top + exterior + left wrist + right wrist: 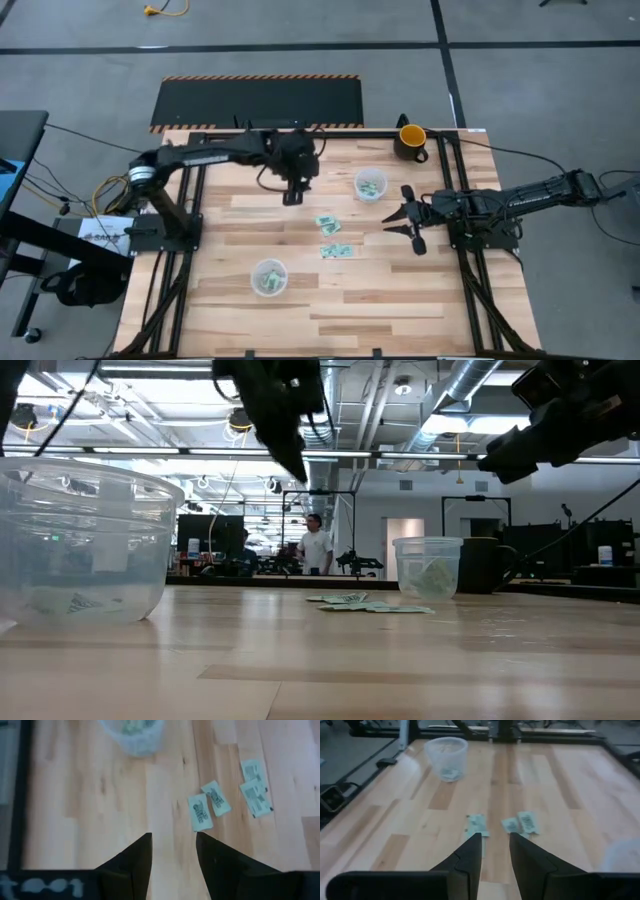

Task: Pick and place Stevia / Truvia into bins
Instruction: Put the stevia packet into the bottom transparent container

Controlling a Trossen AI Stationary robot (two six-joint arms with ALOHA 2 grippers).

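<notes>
While the left gripper point(172, 857) hangs above the worktop point(400, 290), its fingers point(135, 862) are held slightly apart and empty. Just ahead of them, light green and white sachets point(200, 812) lie flat; dark print is seen but cannot be read. Beyond, a clear cup point(132, 735) holds more. The right gripper point(495, 857), fingers also parted and empty, is poised just short of the same sachets, another cup point(447, 756) well past them.
</notes>
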